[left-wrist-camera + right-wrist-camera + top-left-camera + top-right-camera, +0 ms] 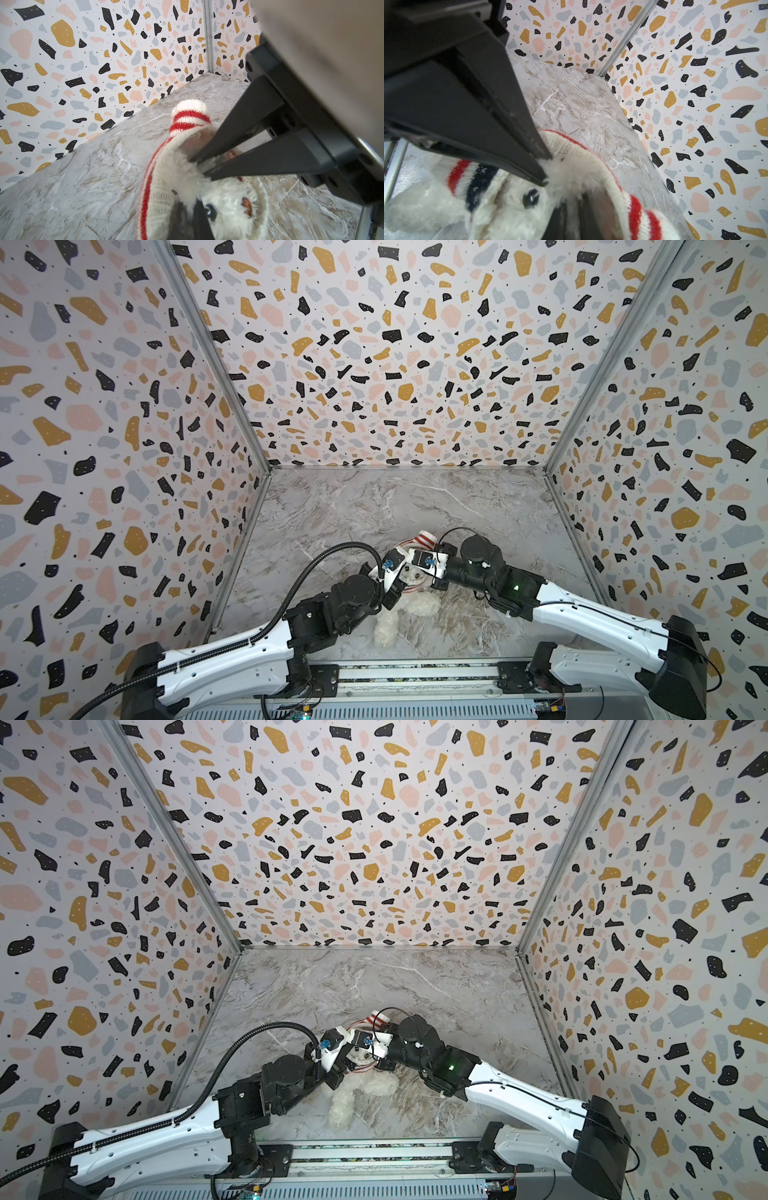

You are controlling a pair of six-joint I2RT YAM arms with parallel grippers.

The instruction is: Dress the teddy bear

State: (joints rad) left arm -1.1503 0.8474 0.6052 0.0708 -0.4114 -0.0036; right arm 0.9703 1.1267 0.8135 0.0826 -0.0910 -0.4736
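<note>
- Table [374, 506]: marble top. The work lies close to its 6 o'clock edge, about mid-width.
- Bear [419, 603]: face up, head toward 12 o'clock, legs trailing toward 7 o'clock. Both grippers crowd the head.
- Sweater [158, 187]: cream knit with red stripes. Its opening rings the face and the body is bare below it. The step in hand appears to be drawing that opening down over the head.
- Left gripper [198, 168]: at the head's 9 o'clock side, jaws pressed together where the rim meets the fur, apparently nipping knit.
- Right gripper [545, 168]: reaching across from 3 o'clock, jaws nearly closed right beside the left fingertips.
- Sleeve [190, 116]: empty, pointing toward 12 o'clock. It should be kept from folding under the head.
- Eye [530, 195]: just beside the right fingertips.
- Method, as judged: spread the two grips apart, then draw both evenly toward 6 o'clock. Each grip should hold knit rather than fur, or the head is likely to be dragged along.
</note>
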